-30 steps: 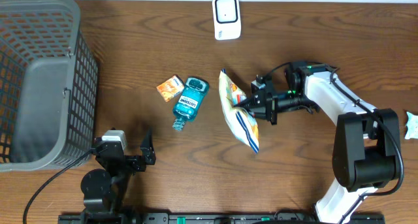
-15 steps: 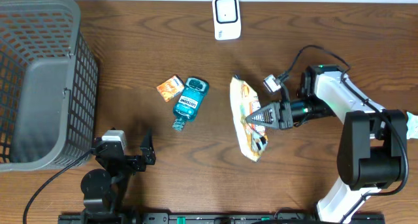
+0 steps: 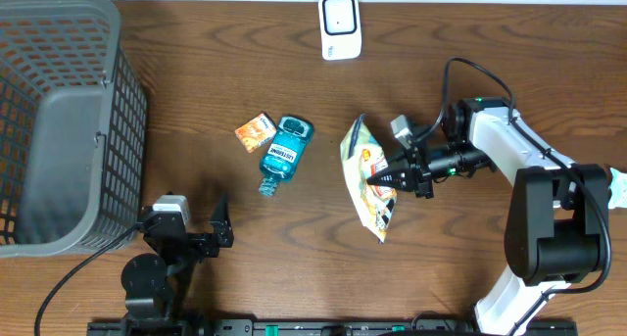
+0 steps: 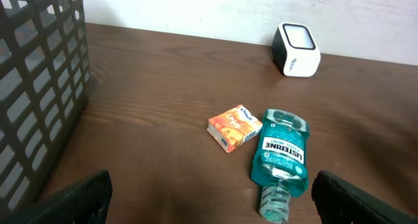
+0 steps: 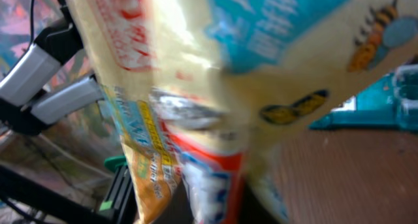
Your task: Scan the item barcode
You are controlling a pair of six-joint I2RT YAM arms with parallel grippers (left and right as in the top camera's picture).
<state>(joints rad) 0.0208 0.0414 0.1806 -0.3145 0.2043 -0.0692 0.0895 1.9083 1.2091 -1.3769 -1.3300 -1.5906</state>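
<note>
Right pincer: jaws narrow, tips against the snack bag; whether they clamp it or merely touch it cannot be told. The bag is tilted, right of the centre of the desk, and fills the right wrist view. Left pincer: jaws wide, holding nothing, at the near edge. The scanner stands at the far edge, well apart from the bag. A mouthwash bottle and an orange box lie just beside each other; a basket is at far left. The step in hand is probably orienting the bag. The next move calls for a firm grip and a barcode face turned toward the scanner.
</note>
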